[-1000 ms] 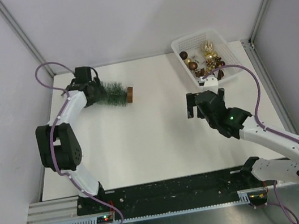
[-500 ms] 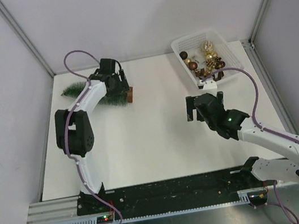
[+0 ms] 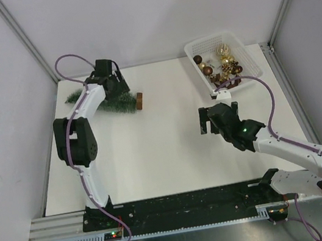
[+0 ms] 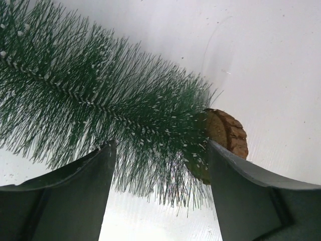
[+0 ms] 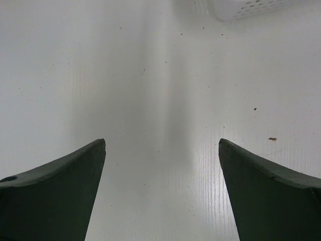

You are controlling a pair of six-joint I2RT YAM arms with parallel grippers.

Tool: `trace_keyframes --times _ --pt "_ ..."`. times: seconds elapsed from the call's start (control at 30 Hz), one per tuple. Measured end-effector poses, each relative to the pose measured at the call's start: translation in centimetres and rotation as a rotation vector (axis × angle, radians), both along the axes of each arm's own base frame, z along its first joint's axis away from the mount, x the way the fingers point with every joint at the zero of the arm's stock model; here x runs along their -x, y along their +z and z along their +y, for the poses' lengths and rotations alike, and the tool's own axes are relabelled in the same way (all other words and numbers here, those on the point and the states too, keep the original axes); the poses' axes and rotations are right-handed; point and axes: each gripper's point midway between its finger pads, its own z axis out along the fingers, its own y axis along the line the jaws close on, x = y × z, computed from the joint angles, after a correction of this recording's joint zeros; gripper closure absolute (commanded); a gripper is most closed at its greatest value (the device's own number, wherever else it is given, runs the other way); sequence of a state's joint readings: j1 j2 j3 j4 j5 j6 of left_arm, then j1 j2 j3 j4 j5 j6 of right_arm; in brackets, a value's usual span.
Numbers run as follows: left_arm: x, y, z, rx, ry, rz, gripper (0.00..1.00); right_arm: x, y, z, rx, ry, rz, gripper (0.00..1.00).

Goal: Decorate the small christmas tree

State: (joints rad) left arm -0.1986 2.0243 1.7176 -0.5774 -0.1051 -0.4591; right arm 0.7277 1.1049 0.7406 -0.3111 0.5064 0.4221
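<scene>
The small christmas tree (image 3: 122,102) lies on its side at the table's back left, its brown wooden base (image 3: 140,101) pointing right and its tip to the left. My left gripper (image 3: 112,84) hovers over the tree's wide lower part. In the left wrist view the frosted green bristles (image 4: 100,100) and the base (image 4: 228,135) take up about half the frame. That gripper (image 4: 161,144) is open, with only bristle ends between its jaws. My right gripper (image 3: 217,114) is open over bare table right of centre and holds nothing (image 5: 161,140).
A white plastic basket (image 3: 242,51) of brown and gold baubles (image 3: 221,64) stands at the back right, just beyond my right gripper; its corner (image 5: 246,7) shows in the right wrist view. Grey walls close the table on the left, back and right.
My left arm swung right along the tree from the tip end towards the base, then came back slightly. The tree's tip now shows. The right arm barely shifted.
</scene>
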Motion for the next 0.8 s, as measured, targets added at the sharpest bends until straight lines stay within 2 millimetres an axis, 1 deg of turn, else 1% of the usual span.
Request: trace_keyframes --times 0.13,0.27,0.37,0.43,0.5,0.6,0.63,0.7,0.8 --pt "0.7 0.3 0.6 0.01 0.02 0.009 0.28 0.1 -0.3 0.2 -0.004 0.005 0.005 0.01" --pt "0.6 1.1 0.4 0.014 0.017 -0.009 0.33 0.1 -0.3 0.4 -0.013 0.011 0.008 0.01" --pt "0.6 0.9 0.2 0.012 0.014 -0.007 0.39 0.2 -0.3 0.5 -0.018 0.012 0.009 0.01" --pt "0.4 0.6 0.0 0.005 0.011 -0.003 0.45 0.2 -0.3 0.5 -0.019 0.012 0.009 0.01" --pt "0.3 0.0 -0.3 -0.002 0.006 0.005 0.57 0.2 -0.3 0.5 -0.021 0.011 0.008 0.01" --pt "0.4 -1.5 -1.0 -0.017 -0.007 0.029 0.81 0.4 -0.3 0.3 -0.023 0.01 0.006 0.01" --pt "0.5 -2.1 -1.2 -0.024 -0.015 0.039 0.86 0.4 -0.3 0.2 -0.024 0.01 0.005 0.01" --pt "0.6 -3.1 -1.7 -0.035 -0.033 0.059 0.92 0.5 -0.2 0.2 -0.026 0.01 0.004 0.02" --pt "0.6 -3.8 -2.7 -0.039 -0.075 0.067 0.95 0.6 -0.1 0.1 -0.027 0.009 0.002 0.02"
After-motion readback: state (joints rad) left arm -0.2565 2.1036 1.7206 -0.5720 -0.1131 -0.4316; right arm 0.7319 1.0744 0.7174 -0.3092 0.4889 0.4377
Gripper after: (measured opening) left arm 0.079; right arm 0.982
